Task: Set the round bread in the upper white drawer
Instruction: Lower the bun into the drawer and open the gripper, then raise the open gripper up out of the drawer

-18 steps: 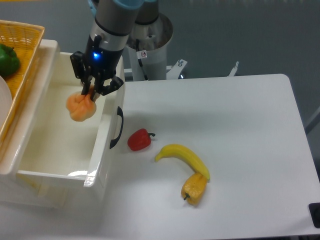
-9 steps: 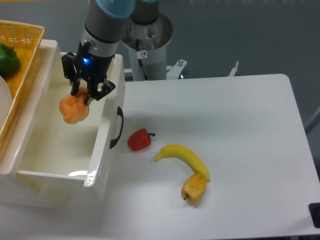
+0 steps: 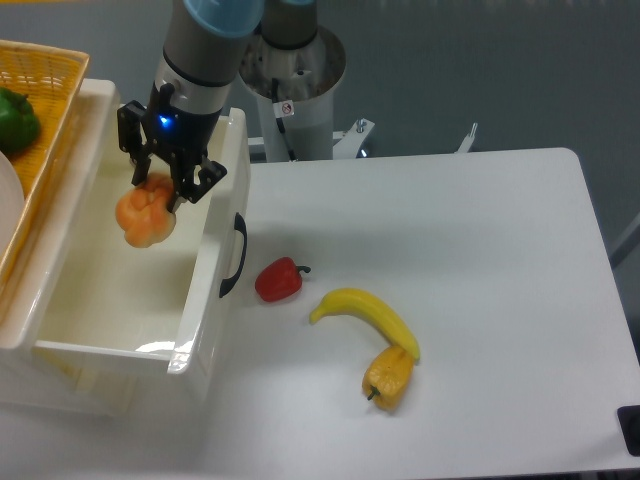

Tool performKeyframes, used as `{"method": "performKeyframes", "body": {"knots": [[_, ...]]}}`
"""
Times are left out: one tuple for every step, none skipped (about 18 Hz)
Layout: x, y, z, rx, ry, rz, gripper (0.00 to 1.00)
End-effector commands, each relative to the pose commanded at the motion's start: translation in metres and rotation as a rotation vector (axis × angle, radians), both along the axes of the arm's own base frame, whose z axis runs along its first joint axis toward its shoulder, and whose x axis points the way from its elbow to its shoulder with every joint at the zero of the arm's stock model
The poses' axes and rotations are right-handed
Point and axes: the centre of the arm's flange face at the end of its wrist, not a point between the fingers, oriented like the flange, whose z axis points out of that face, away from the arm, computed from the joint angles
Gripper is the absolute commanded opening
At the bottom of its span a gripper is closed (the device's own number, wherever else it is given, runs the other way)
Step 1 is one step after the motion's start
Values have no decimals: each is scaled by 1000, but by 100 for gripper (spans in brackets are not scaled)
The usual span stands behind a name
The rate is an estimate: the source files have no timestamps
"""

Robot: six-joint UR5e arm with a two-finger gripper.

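White rectangular table (image 3: 480,260) with rounded corners, plain grey-blue floor (image 3: 480,60) behind, even overhead light

I count 1 round bread (image 3: 146,217), 1 upper white drawer (image 3: 207,290), 1 red pepper (image 3: 278,281), 1 banana (image 3: 366,312), 1 yellow-orange pepper (image 3: 389,378), 1 green pepper (image 3: 17,118), 1 yellow woven basket (image 3: 45,130), and 1 gripper (image 3: 158,189), mine.

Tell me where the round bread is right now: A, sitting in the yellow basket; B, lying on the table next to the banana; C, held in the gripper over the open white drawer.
C: the gripper is shut on the bread, which hangs over the open drawer.
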Motion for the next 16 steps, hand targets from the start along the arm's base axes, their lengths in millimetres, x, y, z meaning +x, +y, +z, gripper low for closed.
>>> {"method": "performKeyframes", "body": {"knots": [[0, 0, -1, -1, 0, -1, 74], [0, 0, -1, 1, 1, -3, 74], [0, 0, -1, 1, 2, -4, 74], [0, 0, -1, 0, 1, -4, 75], [0, 0, -1, 0, 1, -4, 76], [0, 0, -1, 0, 1, -4, 76], [0, -1, -1, 1, 2, -4, 76], [1, 0, -1, 2, 0, -4, 76], [0, 0, 0, 5, 3, -6, 77], [0, 0, 1, 7, 4, -7, 81], [-1, 1, 2, 15, 11, -7, 88], [-2, 1, 2, 18, 15, -5, 94], [-4, 0, 2, 17, 18, 0, 100], [-7, -1, 2, 16, 20, 4, 100], [-8, -1, 2, 11, 25, 8, 100], [-9, -2, 1, 0, 38, 11, 100]]}}
